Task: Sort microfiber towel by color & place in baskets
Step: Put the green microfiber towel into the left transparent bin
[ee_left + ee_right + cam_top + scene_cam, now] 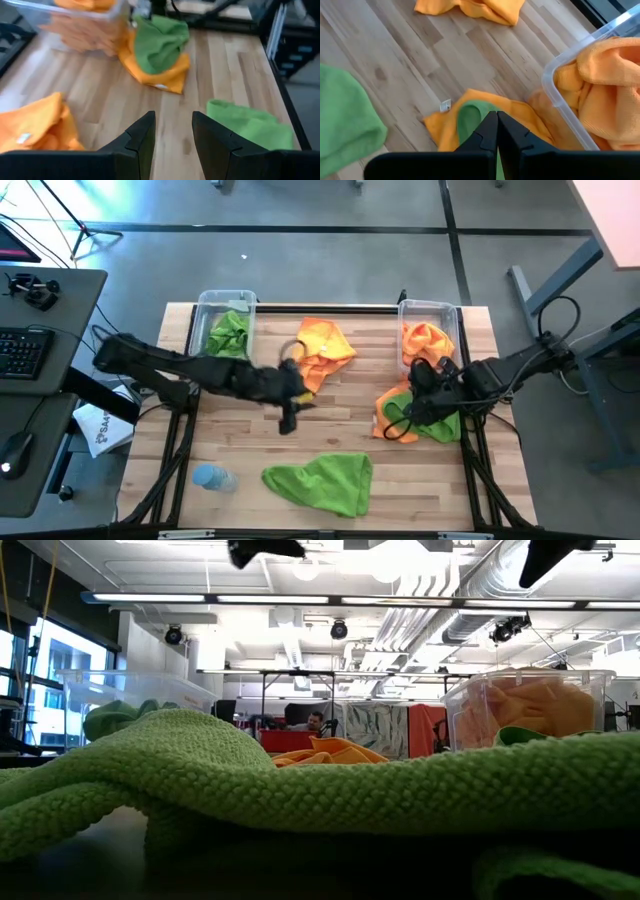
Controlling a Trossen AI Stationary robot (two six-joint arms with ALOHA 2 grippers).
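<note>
Orange and green microfiber towels lie about the wooden table. My left gripper (295, 402) hangs open above the middle, nothing between its fingers (172, 140). One orange towel (322, 350) lies just beyond it, and a green towel (325, 480) lies spread near the front edge. My right gripper (496, 131) is shut and empty, held above a green towel (470, 117) that lies on an orange one (385, 412) at the right. The left basket (225, 320) holds green towels; the right basket (430, 330) holds orange ones.
A small pale blue bottle (212, 477) lies near the front left corner. Bare wood shows between the middle orange towel and the right pile (160, 50). Both baskets stand at the far edge. In the low view the front green towel (300, 780) fills the foreground.
</note>
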